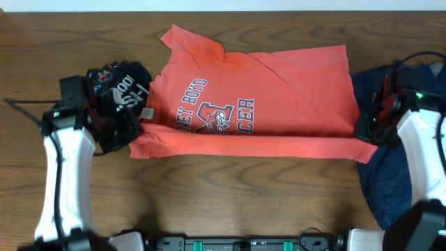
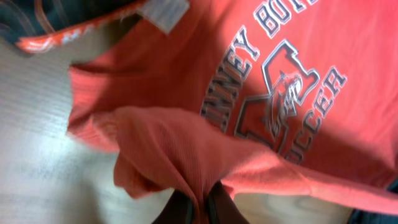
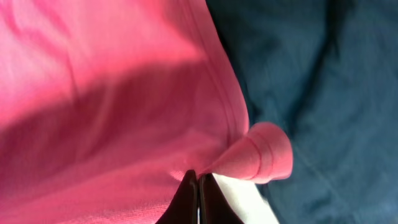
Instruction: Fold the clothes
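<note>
A coral-red T-shirt (image 1: 279, 90) with white-and-navy lettering lies spread across the table's middle, its near edge folded over as a long band (image 1: 265, 146). My left gripper (image 1: 131, 129) is shut on the shirt's left near corner; in the left wrist view red cloth (image 2: 186, 155) bunches between the dark fingers (image 2: 221, 208). My right gripper (image 1: 369, 129) is shut on the shirt's right near corner, where the hem (image 3: 261, 152) curls over the fingers (image 3: 185, 205). A navy T-shirt (image 1: 383, 188) lies under the right arm. A black printed T-shirt (image 1: 122, 87) lies crumpled at the left.
The wooden table (image 1: 230, 195) shows bare in front of the red shirt and along the far side. White arm links stand at the left (image 1: 66, 174) and right (image 1: 428, 160) edges. A dark base bar (image 1: 244, 242) runs along the near edge.
</note>
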You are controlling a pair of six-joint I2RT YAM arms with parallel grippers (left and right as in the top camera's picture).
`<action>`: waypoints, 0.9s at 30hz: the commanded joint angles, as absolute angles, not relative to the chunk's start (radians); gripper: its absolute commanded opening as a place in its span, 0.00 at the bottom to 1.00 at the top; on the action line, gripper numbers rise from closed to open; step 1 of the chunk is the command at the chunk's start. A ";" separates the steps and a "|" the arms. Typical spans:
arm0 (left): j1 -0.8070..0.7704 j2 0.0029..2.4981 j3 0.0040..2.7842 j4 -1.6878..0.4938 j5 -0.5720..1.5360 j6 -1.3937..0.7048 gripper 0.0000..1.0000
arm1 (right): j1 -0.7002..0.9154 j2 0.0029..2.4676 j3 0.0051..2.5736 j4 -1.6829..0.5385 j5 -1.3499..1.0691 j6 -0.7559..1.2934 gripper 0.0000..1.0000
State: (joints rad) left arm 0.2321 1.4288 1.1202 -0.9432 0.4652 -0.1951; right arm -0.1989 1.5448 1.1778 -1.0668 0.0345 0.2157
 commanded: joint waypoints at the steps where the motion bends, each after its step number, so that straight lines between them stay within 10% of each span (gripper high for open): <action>1: 0.236 1.522 1.120 -0.878 0.476 -0.205 0.06 | -0.208 1.603 1.174 -0.992 0.043 0.201 0.01; 11: 0.223 1.720 1.120 -0.690 0.536 -0.205 0.06 | -0.208 1.731 1.174 -0.699 -0.087 0.175 0.04; 14: 0.223 1.721 1.121 -0.701 0.553 -0.204 0.68 | -0.209 1.734 1.174 -0.676 -0.073 0.174 0.48; 16: 0.226 1.710 1.126 -0.717 0.589 -0.204 0.81 | -0.211 1.726 1.175 -0.677 -0.057 0.174 0.57; 27: 0.181 1.553 1.132 -0.778 0.662 -0.165 0.82 | -0.236 1.683 1.183 -0.699 -0.049 0.167 0.31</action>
State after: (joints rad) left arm 0.2100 1.5814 1.1198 -0.7597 0.6495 -0.2024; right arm -0.2161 1.7123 1.1751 -0.6884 -0.0555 0.1715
